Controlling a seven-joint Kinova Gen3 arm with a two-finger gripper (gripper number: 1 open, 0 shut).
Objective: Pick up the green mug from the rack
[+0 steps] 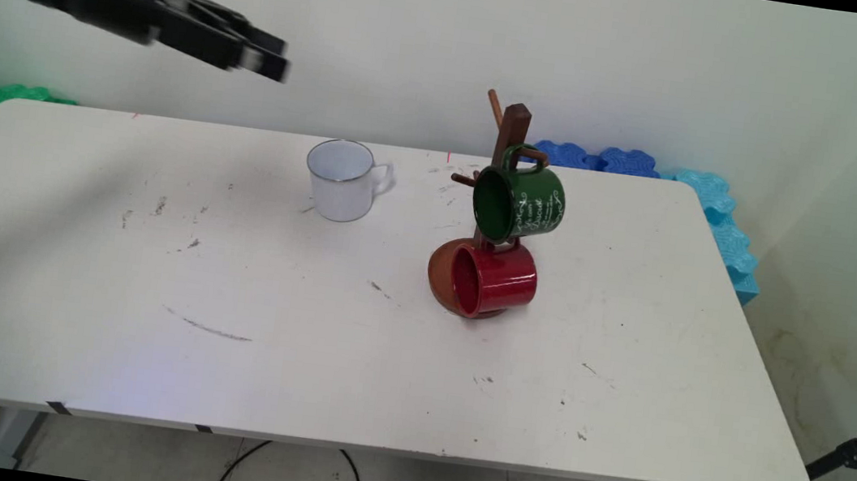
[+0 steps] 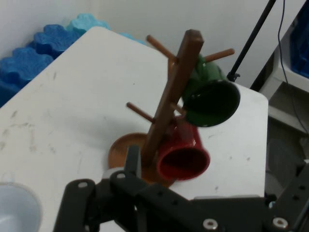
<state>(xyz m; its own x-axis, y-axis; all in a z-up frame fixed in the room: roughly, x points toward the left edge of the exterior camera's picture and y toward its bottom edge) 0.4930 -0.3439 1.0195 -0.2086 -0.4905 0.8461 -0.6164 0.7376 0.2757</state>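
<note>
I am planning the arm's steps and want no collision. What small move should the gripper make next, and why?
Probably move the gripper toward the green mug, in view ahead of it. It is high above the table, holding nothing. The white mug stands upright, apart from the wooden mug tree, where the green mug and red mug hang.

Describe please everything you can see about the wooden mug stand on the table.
The mug stand looks like dark brown wood: a round flat base, an upright square post and thin pegs angled upward. It stands a little right of the table's middle. A green mug hangs by its handle from an upper peg, and a red mug hangs below, just above the base. Some pegs are bare. The gripper is apart from it, high at left.
</note>
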